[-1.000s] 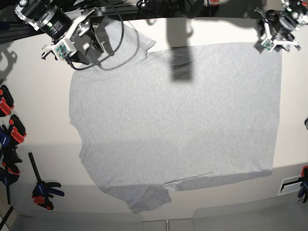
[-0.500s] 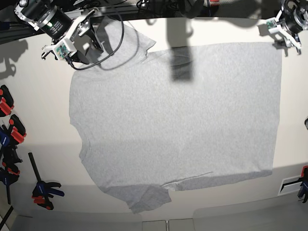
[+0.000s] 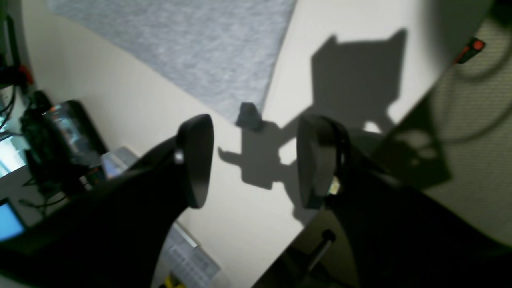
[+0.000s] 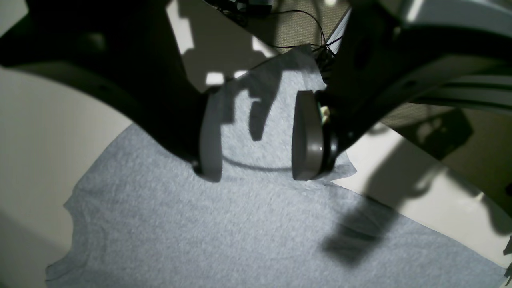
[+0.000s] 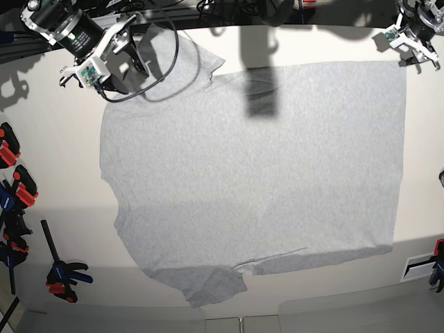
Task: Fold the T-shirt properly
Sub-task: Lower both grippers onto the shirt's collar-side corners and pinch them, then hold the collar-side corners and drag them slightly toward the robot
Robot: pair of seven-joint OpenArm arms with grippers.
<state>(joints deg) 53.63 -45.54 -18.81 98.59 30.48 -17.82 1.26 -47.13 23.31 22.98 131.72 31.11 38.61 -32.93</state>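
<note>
We are finding no readable text, no lettering showing on the T-shirt (image 5: 257,173), its plain grey side facing up, no labels legible elsewhere.

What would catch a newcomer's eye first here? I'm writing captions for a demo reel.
A large light heather-grey cotton T-shirt lies spread flat, plain side up, over most of the pale table. The open right gripper hovers above one sleeve at a far corner; the open left gripper hangs beside the hem's far corner.
</note>
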